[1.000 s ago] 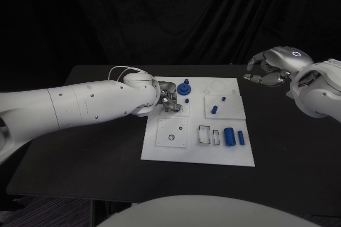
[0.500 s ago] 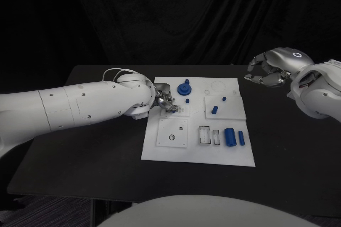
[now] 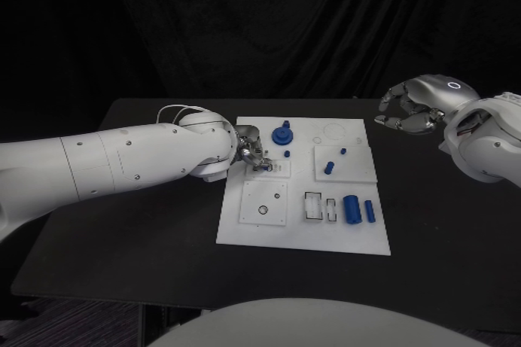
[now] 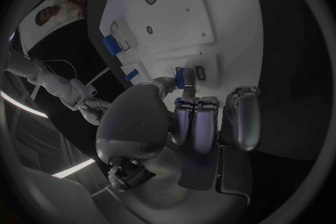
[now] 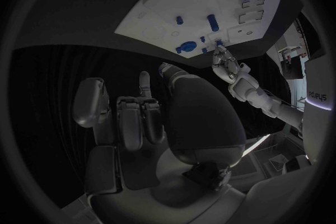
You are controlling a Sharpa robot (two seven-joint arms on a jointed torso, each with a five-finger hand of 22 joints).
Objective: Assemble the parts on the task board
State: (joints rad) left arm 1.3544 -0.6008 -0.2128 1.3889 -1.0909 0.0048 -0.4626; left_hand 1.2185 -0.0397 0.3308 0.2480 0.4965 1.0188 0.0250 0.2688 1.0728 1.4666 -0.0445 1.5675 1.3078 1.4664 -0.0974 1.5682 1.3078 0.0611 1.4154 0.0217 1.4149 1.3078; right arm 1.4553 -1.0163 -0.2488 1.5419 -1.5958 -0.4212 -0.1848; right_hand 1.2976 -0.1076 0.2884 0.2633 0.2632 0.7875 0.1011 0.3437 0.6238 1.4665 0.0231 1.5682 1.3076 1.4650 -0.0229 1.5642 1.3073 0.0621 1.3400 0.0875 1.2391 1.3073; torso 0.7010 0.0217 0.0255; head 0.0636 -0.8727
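The white board (image 3: 304, 238) lies flat in the middle of the black table (image 3: 130, 241). The left hand (image 3: 252, 151) is low over the board's left side, near its far edge. Seen from that wrist, its thumb and a fingertip pinch a small blue piece (image 4: 184, 77) and hold it right at the board, beside a little dark slot. Its other fingers (image 4: 203, 123) are curled in side by side.

Just beyond that hand, a blue knob (image 3: 283, 135) with a round base stands upright on the board. To the right of it lie a tiny blue peg (image 3: 342, 150) and a short blue pin (image 3: 328, 167) on a raised square plate. Nearer the front, a fat blue roller (image 3: 351, 208) and a thinner blue rod (image 3: 369, 211) lie side by side, next to two small frames with dark rims. A small black ring (image 3: 262, 210) sits on another square plate on the front left.

The right hand (image 3: 410, 110) hangs in the air past the board's far right corner, well apart from it. Its fingers are curled in and hold nothing.
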